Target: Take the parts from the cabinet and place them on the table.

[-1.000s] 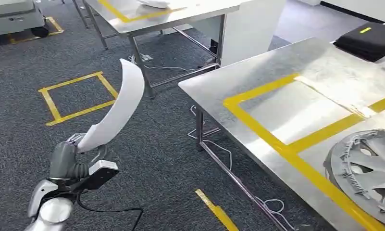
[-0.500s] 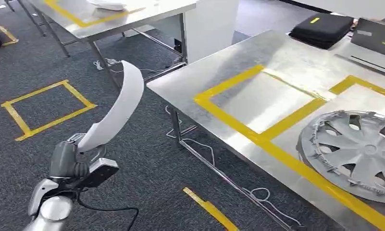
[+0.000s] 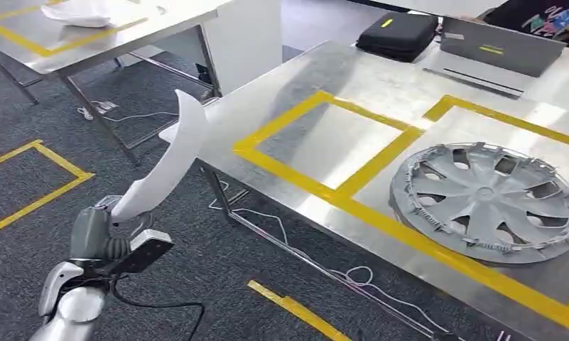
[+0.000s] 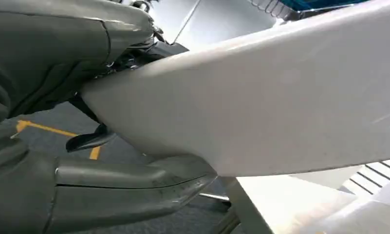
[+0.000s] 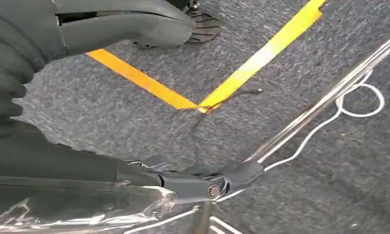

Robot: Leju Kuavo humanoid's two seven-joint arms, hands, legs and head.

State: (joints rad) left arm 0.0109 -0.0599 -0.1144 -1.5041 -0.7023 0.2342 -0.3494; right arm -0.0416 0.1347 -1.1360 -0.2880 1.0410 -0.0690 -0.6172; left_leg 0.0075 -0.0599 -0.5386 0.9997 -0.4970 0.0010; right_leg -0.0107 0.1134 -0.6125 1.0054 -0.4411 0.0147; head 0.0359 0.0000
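- The left hand (image 3: 100, 238) is seen low at the left of the head view, closed around the lower end of a long, curved white part (image 3: 164, 163).
- In the left wrist view the white part (image 4: 261, 97) is clamped between the grey thumb and the darker fingers (image 4: 90, 140) of the left hand (image 4: 85, 122).
- The white part is held up off the floor, rising from the hand and arching toward the near corner of the steel bench (image 3: 352, 78); whether its tip touches the bench cannot be told.
- The right hand (image 5: 110, 97) is seen over grey carpet (image 5: 329, 170) and yellow floor tape (image 5: 261, 53), its thumb and fingers apart with nothing held between them.
- A white cable (image 5: 348, 112) lies on the carpet beside a metal bench rail.
- On the bench, yellow tape (image 3: 366, 177) marks out rectangles; the nearer-left rectangle is bare steel.
- A grey wheel cover (image 3: 487, 202) lies flat inside the right rectangle.
- On a white table behind the bench a black case (image 3: 398, 32) lies beside a grey laptop (image 3: 501, 50).
- A second bench (image 3: 82, 35) stands at the far left, with a white item (image 3: 82, 14) lying on it.
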